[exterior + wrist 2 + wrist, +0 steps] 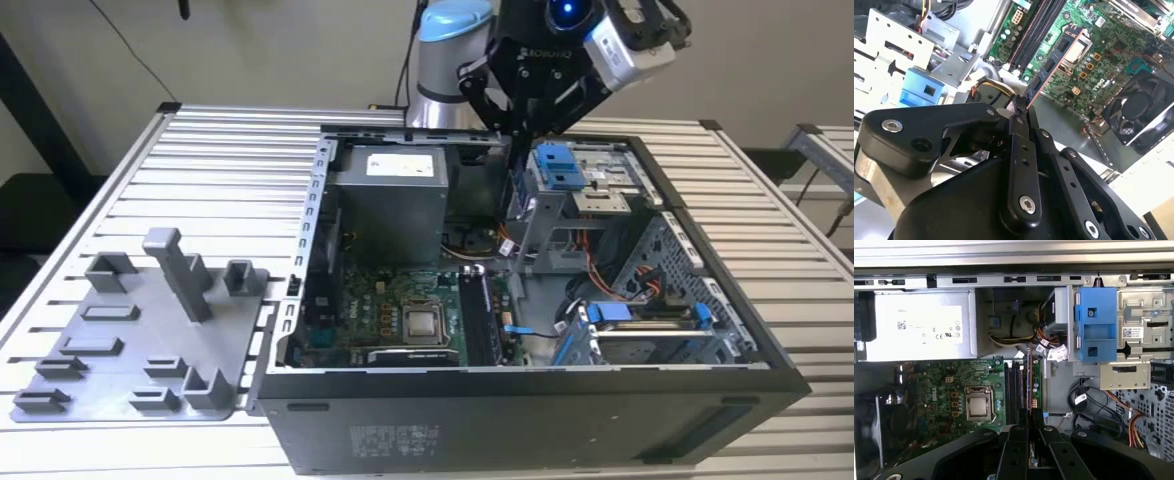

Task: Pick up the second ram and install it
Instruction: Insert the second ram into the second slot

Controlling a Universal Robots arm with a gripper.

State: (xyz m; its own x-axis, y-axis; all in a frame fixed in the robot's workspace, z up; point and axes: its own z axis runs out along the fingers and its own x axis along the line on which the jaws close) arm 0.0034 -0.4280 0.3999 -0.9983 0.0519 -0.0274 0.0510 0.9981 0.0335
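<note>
Above the table (pixel 200 150) and its open computer case (pixel 534 425), fingers (pixel 1015 455) clamp the second ram (pixel 1029 380), edge-on in the first wrist view.

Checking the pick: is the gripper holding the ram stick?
Yes, in the second wrist view the gripper is shut on the second ram above the motherboard.

plain off-white wall (pixel 267 50) behind, slatted aluminium table (pixel 160 170) under everything, 1 thin dark cable (pixel 134 52) down the wall, 2nd slatted table (pixel 821 145) at the exterior view's right, soft even light
</note>
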